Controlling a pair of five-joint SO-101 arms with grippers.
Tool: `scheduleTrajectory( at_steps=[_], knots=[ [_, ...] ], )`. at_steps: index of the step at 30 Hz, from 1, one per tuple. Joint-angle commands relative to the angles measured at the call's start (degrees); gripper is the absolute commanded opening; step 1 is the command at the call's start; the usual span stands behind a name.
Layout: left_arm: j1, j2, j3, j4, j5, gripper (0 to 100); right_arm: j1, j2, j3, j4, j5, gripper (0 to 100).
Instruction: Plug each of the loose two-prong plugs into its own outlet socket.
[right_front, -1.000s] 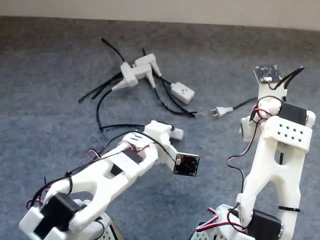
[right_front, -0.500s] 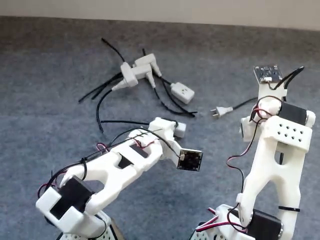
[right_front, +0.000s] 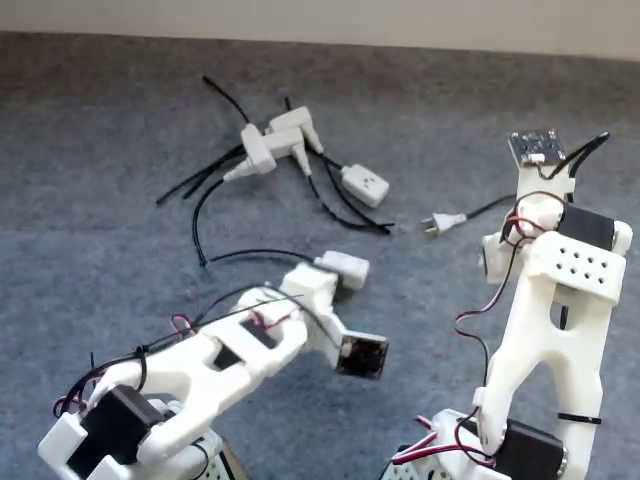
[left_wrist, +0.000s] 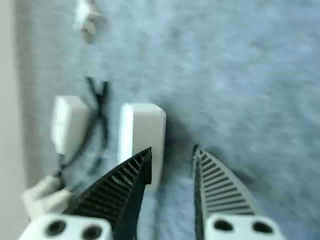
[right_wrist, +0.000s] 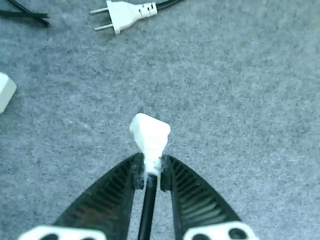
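**Socket cluster** (right_front: 268, 146). Far left of the group. White blocks and plug bodies lie bunched together, with black cords fanning off. Plugs appear to be seated in them, though the joins are too small to be sure. It is well apart from both arms.

**Left fingers** (left_wrist: 131, 182). Less than half open and holding nothing, low over the grey counter (right_front: 100, 200).

**Near socket block** (right_front: 346, 266). Lies flat on the counter just ahead of the left fingers, its long axis running the way they point. It sits in front of one fingertip rather than in the gap, and the other finger faces bare counter. The fingers probably need a sideways shift to straddle it before closing. The left arm is much the nearer.

**Middle socket block** (right_front: 365, 185). Farther out on the counter. Its two holes face up with nothing in them.

**Loose plug** (right_front: 440, 224). Lies on its side between the middle socket block and the right arm. Its prongs point toward the sockets and its cord trails off toward the right arm.

**Right fingers** (right_wrist: 137, 167). Pinching the held plug (right_wrist: 150, 131) at its neck, where the cord enters. The plug body sticks out past the tips along the fingers' line, nose toward the counter. It is well apart from every socket, and the near socket block lies off to the robot's left. Mating will likely turn on lining the prongs up with a socket face.
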Motion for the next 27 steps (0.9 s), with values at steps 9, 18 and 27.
scheduleTrajectory(
  at_steps=[9,18,27],
  knots=[
    [-3.3,-22.5,-6.5,11.9,9.4,16,0.7,-0.2,-2.6,-0.8,0.4,3.6],
    [-4.7,-15.7,-25.9,30.1,9.8,16,0.6,-0.2,-2.7,-0.8,0.4,3.6],
    [-5.6,21.5,-69.1,74.5,0.6,16,0.6,-0.2,-2.6,-0.8,0.4,3.6]
  ],
)
